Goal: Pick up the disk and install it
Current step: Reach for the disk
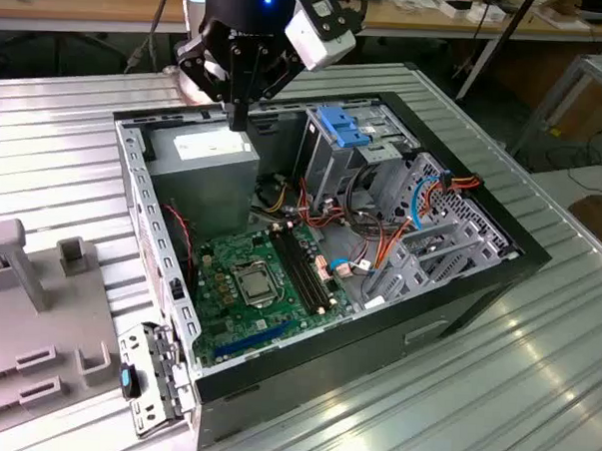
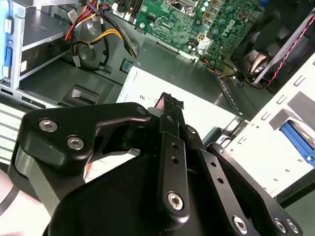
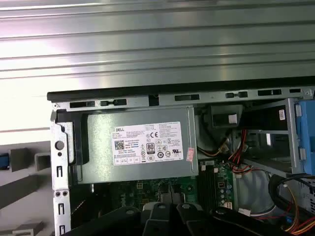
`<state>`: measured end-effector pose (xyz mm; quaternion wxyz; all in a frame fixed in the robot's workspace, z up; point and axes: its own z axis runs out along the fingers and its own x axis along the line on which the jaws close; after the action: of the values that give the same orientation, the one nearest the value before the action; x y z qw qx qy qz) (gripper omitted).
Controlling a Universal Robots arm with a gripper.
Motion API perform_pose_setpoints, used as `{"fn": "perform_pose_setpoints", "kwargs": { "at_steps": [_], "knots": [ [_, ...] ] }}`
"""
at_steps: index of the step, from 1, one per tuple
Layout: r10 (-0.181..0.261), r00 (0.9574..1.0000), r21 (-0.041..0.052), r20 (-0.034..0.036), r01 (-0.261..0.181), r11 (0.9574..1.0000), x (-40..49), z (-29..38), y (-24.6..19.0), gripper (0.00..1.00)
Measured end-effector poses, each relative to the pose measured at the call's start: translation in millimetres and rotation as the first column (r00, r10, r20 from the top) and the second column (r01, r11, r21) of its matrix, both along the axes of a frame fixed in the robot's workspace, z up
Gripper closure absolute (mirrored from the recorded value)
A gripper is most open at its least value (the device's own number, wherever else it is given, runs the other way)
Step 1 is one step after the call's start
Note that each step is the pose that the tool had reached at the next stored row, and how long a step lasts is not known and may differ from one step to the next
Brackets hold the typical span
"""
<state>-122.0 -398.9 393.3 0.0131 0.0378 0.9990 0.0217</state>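
gripper (image 1: 238, 119) stands over the open computer case (image 1: 524, 260), tips pointing down just above the grey power supply (image 1: 204, 156). fingers (image 2: 170, 147) are drawn together at the tips with nothing between them, seen in the second wrist view against the supply's white label. disk (image 2: 296, 139) lies outside the case, beyond the slotted case wall beside the power supply. its blue carrier edge and a little grey face show there; how it is seated cannot be told. it is well apart from the fingers, with that wall between. blue bracket (image 1: 341, 124) sits atop the drive cage (image 1: 329, 167), to the exterior view's right of the gripper. motherboard (image 1: 258, 284) lies on the case floor. case rests on a ribbed metal table (image 1: 533, 395).
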Motion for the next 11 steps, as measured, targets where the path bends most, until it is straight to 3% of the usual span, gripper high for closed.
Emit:
{"fn": "perform_pose_setpoints", "kwargs": {
  "at_steps": [11],
  "knots": [
    [0.000,1.0000,0.0001,0.0000,0.000,1.0000,-8.7,0.0,0.0,0.89]
  ]
}}
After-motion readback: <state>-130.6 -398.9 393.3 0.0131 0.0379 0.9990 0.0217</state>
